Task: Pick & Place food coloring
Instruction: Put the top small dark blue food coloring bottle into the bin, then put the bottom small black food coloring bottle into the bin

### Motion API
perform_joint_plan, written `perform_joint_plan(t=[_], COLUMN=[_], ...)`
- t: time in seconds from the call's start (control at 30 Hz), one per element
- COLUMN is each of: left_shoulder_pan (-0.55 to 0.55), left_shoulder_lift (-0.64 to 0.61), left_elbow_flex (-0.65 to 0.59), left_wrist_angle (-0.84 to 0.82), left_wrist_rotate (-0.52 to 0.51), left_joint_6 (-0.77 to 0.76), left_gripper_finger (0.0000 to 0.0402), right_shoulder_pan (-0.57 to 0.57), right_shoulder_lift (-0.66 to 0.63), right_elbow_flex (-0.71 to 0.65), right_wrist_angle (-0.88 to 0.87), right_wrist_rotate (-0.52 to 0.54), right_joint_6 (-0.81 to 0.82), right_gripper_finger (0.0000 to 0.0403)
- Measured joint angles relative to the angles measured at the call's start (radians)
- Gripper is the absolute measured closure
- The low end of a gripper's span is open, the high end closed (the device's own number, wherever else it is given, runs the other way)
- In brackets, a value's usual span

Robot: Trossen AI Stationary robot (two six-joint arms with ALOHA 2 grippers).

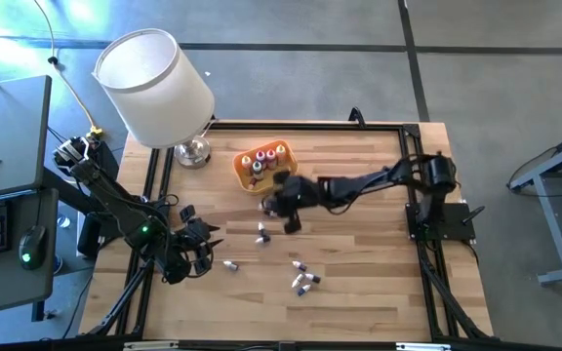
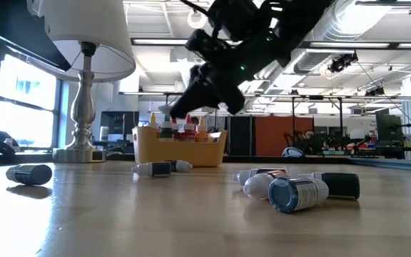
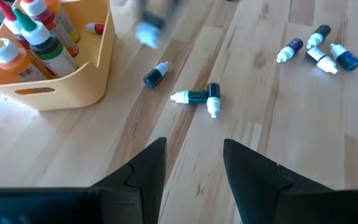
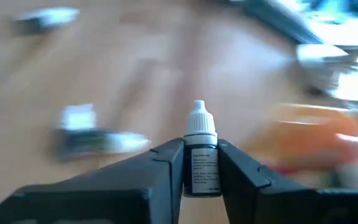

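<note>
Above table centre, near orange tray [image 1: 245, 175]: right gripper [image 4: 201, 168] clamps white-capped dropper bottle [image 4: 200, 155]; left gripper [image 3: 194, 165] partly open, front-left.

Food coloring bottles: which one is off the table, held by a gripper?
The white-capped dark bottle clamped tip-down in the right gripper; the other loose bottles lie flat on the table.

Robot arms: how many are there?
2. The left gripper sits open at the table's left side; the right gripper, near the orange tray, holds a food coloring bottle.
</note>
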Motion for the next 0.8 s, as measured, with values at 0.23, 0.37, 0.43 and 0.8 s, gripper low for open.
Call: perform_joint_plan(t=[0.23, 0.37, 0.43, 0.8], left_shoulder_pan=[0.000, 0.000, 0.000, 0.000], left_shoulder_lift=[0.000, 0.000, 0.000, 0.000], left_elbow_flex=[0.000, 0.000, 0.000, 0.000], left_wrist_angle=[0.002, 0.002, 0.003, 0.002], left_wrist_rotate=[-0.007, -0.015, -0.023, -0.025], left_joint_6=[0.007, 0.007, 0.007, 0.007], left_gripper_finger=[0.0246, 0.0246, 0.0246, 0.0246], right_shoulder_pan=[-0.169, -0.238, -0.251, -0.239], right_shoulder_lift=[-0.001, 0.003, 0.003, 0.003], right_elbow_flex=[0.000, -0.001, -0.001, -0.001], right_wrist_angle=[-0.011, -0.034, -0.031, -0.055], right_wrist_rotate=[0.080, 0.038, 0.001, -0.008], right_joint_6=[0.000, 0.016, 0.017, 0.023], right_gripper_finger=[0.0328, 0.0315, 0.0313, 0.0271])
